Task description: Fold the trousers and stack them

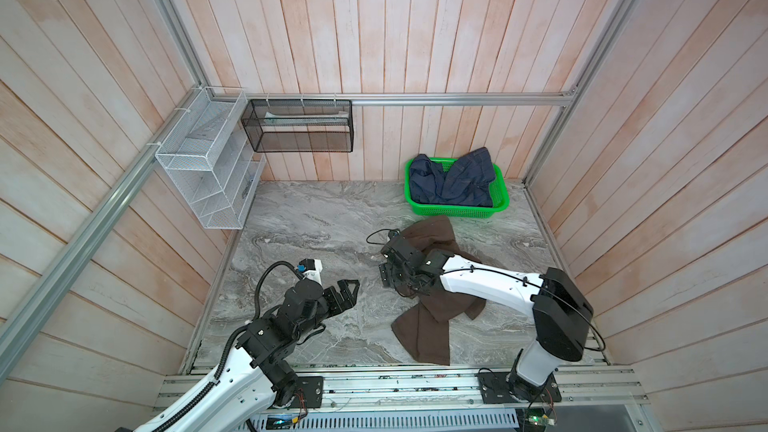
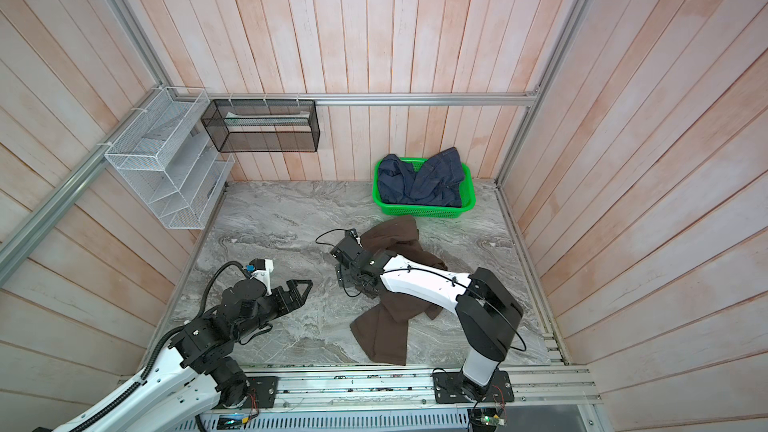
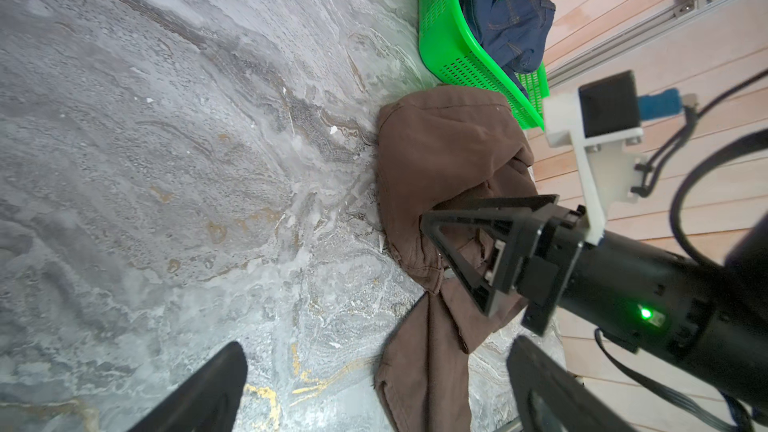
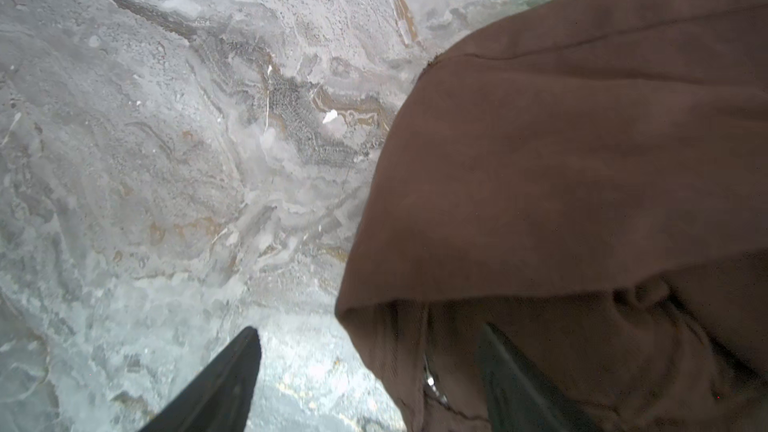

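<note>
Just below right end effector (image 4: pixel 370 332): crumpled trousers (image 1: pixel 424 326).

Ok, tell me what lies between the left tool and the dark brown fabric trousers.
Only bare grey marbled tabletop separates the open left tool from the dark brown fabric trousers, as both top views show; the right tool hangs over their edge.

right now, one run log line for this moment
trousers: crumpled, unfolded | left end effector: open, empty, apart from trousers | right end effector: open at trousers' edge
</note>
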`<control>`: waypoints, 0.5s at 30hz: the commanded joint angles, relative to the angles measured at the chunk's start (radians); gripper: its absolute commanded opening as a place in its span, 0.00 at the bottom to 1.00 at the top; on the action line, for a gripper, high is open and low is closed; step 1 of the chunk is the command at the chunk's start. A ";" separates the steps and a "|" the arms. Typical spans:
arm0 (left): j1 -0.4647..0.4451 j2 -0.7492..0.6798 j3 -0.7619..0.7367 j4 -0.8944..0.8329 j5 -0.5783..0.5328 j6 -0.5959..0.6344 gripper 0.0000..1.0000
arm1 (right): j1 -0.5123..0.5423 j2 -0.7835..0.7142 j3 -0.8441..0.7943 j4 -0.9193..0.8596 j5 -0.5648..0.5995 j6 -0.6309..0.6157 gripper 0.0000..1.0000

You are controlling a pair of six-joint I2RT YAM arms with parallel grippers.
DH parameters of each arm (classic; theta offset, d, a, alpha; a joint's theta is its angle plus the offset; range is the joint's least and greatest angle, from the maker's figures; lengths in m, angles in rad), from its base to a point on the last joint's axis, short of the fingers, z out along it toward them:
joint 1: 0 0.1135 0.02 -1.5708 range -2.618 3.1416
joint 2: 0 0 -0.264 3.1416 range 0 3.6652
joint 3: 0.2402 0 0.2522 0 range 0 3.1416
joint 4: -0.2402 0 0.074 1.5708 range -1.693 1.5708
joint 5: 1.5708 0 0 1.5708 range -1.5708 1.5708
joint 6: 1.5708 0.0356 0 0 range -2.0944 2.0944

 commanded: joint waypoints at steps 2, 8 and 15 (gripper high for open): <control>0.005 -0.038 -0.005 -0.080 -0.046 -0.013 1.00 | 0.005 0.109 0.090 -0.095 0.057 0.055 0.82; 0.006 -0.085 -0.007 -0.125 -0.060 -0.016 1.00 | -0.018 0.181 0.106 -0.130 0.065 0.101 0.67; 0.007 -0.060 -0.005 -0.097 -0.036 0.007 1.00 | -0.044 0.023 0.053 -0.033 0.016 0.091 0.00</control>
